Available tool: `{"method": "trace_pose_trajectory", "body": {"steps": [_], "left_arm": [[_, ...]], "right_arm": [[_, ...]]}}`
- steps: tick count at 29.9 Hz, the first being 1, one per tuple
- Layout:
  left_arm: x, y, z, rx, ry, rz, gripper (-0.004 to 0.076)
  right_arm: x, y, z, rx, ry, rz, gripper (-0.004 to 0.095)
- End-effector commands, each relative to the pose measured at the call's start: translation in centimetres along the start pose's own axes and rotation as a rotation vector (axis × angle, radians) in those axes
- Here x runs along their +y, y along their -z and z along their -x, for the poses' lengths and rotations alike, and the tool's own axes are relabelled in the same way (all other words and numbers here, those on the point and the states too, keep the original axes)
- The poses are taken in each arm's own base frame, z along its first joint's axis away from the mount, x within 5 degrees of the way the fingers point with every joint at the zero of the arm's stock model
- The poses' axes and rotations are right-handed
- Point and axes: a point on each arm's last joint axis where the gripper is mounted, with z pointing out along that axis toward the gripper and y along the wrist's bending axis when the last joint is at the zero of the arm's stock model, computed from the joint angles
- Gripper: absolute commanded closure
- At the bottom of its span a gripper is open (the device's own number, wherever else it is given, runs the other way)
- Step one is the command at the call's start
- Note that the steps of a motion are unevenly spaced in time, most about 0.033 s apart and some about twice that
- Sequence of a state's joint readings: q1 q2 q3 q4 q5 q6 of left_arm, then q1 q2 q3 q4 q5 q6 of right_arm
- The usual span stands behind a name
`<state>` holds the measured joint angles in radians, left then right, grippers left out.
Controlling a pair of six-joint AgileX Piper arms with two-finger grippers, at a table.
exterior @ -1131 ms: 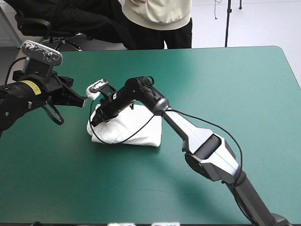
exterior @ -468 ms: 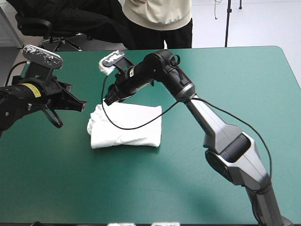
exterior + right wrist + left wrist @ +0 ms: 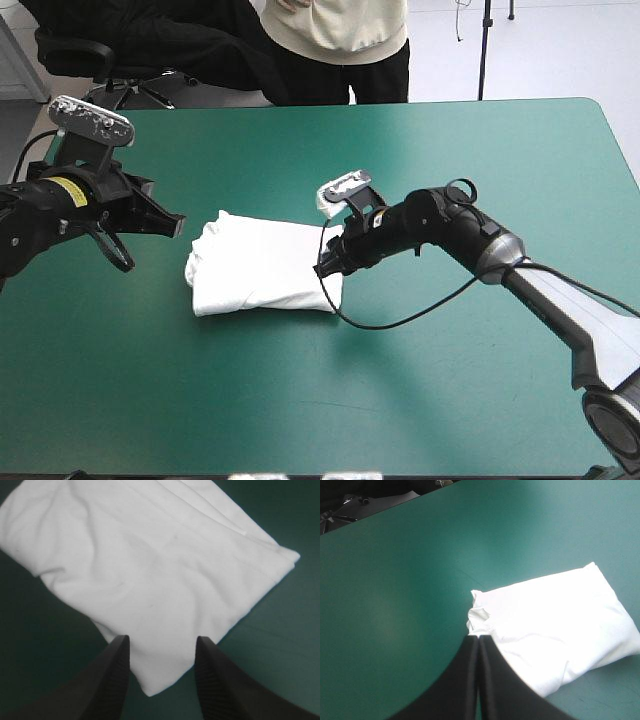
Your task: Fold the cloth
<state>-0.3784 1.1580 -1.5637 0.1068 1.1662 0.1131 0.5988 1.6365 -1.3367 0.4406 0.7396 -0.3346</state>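
Lying on the table: the T-shirt (image 3: 265, 265), a white folded bundle, rests flat on the teal-green cover (image 3: 480, 170), a little left of the table's centre, with its long sides running across the table.
Right gripper: the right gripper (image 3: 161, 642) hangs low over the bundle's near right corner, its black fingers spread apart with the corner lying between them. Whether the tips touch the cover cannot be told.
Left gripper: the left gripper (image 3: 479, 637) hovers clear of the cloth off its left end, its fingers pressed together into one point and holding nothing.
Shape of the bundle: the right end looks squared and flat, with seam lines running along it. The left end is rounder and bunched, with a small gap showing in the folds.
Likely feel: soft, limp and light. It probably has no stiffness of its own, so any lifted part should droop and drag the rest along.
Layers: several thicknesses appear stacked. They could slide over one another or peel apart if only the top sheet is caught.
Where to take hold: the flat right corner or the folded edge beside it looks best, pinched deep enough to catch every layer.
Where to avoid: the bunched left end, where a pinch might pull out a single loose fold.
Task standing: the fold appears largely made, and what remains seems to be a last tuck or tidying.
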Motion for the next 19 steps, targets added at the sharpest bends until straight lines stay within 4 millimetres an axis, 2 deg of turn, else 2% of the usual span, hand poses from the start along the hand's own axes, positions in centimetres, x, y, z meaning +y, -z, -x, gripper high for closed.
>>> {"method": "trace_pose_trajectory", "body": {"steps": [1,2,6,10,14,16,18,19], "left_arm": [[0.2,1.3,0.9,-0.104,0.022,0.010,0.0741],[0.2,1.3,0.9,-0.105,0.023,0.008,0.0741],[0.2,1.3,0.9,-0.102,0.023,0.006,0.0741],[0.1,1.3,0.9,-0.099,0.026,-0.001,0.0741],[0.1,1.3,0.9,-0.099,0.023,-0.001,0.0741],[0.1,1.3,0.9,-0.101,0.023,0.000,0.0741],[0.1,1.3,0.9,-0.101,0.023,0.000,0.0741],[0.1,1.3,0.9,-0.101,0.023,0.000,0.0741]], "right_arm": [[-0.9,0.0,-0.5,-0.107,-0.063,-0.026,0.0442],[-1.3,-1.0,-1.1,-0.098,-0.078,-0.038,0.0390],[-3.1,-3.7,-1.8,-0.072,-0.183,-0.048,0.0292],[-4.3,-5.8,-2.1,-0.079,-0.258,-0.011,0.0276],[-4.2,-7.0,-2.2,-0.094,-0.270,0.085,0.0283],[-3.9,-7.1,-2.0,-0.112,-0.260,0.126,0.0343],[-3.7,-7.0,-1.8,-0.125,-0.260,0.146,0.0529],[-3.7,-6.9,-1.8,-0.127,-0.257,0.146,0.0665]]}}
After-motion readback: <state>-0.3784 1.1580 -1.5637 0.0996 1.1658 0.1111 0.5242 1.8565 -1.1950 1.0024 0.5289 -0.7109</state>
